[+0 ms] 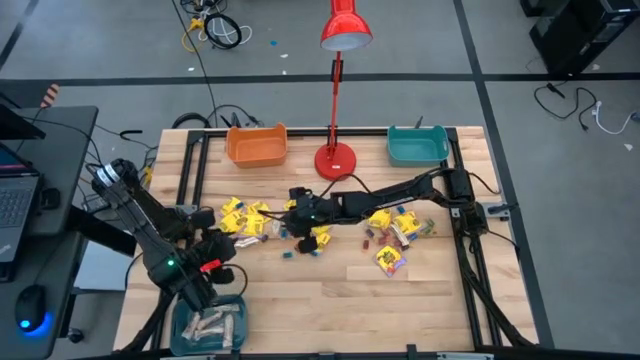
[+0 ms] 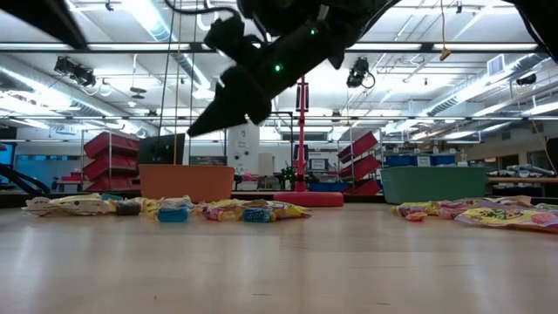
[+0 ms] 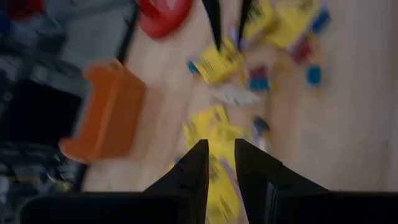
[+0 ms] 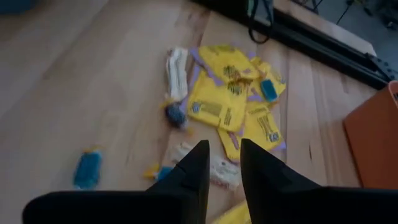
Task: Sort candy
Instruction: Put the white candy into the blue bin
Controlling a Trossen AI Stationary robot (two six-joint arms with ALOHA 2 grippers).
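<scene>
Right gripper (image 4: 222, 163), fingers only slightly parted with nothing pinched, is hung over the scattered wrapped candy (image 4: 225, 99) mid-table near the yellow square packets, so one piece should probably be singled out and approached square-on before it's closed, tbh.

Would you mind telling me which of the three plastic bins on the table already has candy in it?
The teal plastic bin at the table's near left corner, below the left arm, holds pale beige bars. The orange plastic bin and the other teal plastic bin at the far edge look empty.
</scene>
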